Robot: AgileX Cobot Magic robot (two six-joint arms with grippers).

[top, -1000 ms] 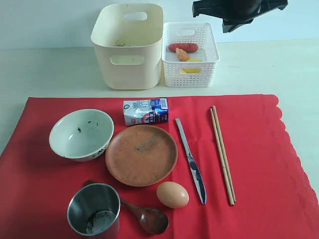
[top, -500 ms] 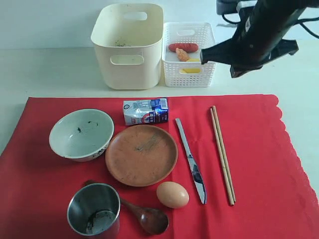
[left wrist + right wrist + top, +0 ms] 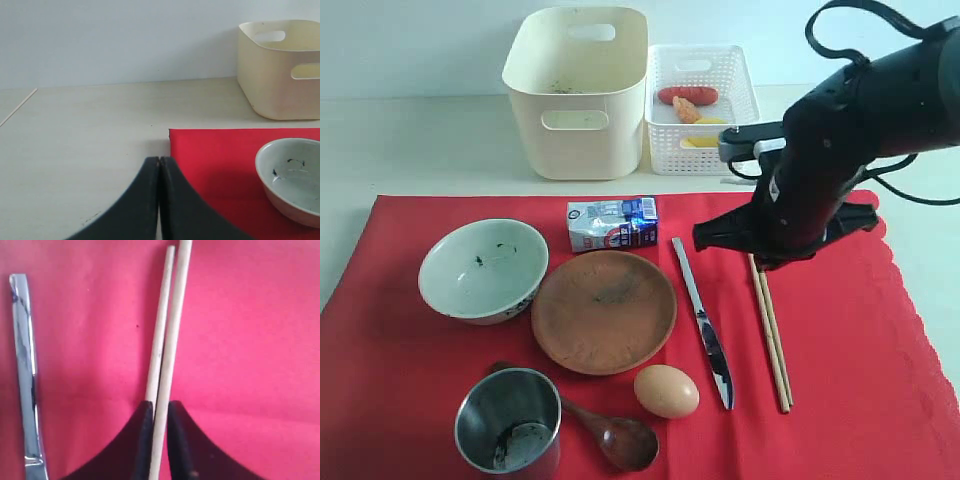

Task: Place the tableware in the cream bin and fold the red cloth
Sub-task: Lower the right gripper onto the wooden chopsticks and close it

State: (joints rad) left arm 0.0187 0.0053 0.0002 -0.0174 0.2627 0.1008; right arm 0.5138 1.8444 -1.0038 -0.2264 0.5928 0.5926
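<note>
Straddling the far end of the pair of wooden chopsticks [image 3: 775,340], the right end effector [image 3: 160,407] has its jaws slightly open over one stick, while the second stick runs just beside it and slips behind one finger. Both sticks lie flat on the red cloth [image 3: 860,380]. The left end effector [image 3: 159,160] is closed with nothing in it, its fingers touching, and it hangs over bare bench [image 3: 420,140] just off the cloth's corner, near the white speckled bowl [image 3: 483,268].

The cloth's scalloped edge runs down the right of the exterior view. A broad band of bare red lies between it and the chopsticks. The far edge is straight, with a strip of bare bench between it and the two containers. The silver table knife [image 3: 703,325] lies near the chopsticks and roughly parallel to them, with a clear lane between.

Six kinds of tableware rest on the cloth:
- one bowl
- one brown round plate [image 3: 604,311]
- one steel cup [image 3: 509,420]
- one dark wooden spoon [image 3: 610,432], its handle passing behind the cup
- one knife
- two chopsticks

One egg [image 3: 666,390] sits just beside the plate, and one small milk carton [image 3: 612,223] lies at the plate's far rim. Two containers stand side by side beyond the cloth. The cream bin [image 3: 578,150] holds no tableware. The white perforated basket [image 3: 702,150] has a sausage [image 3: 687,95] and other food inside.
</note>
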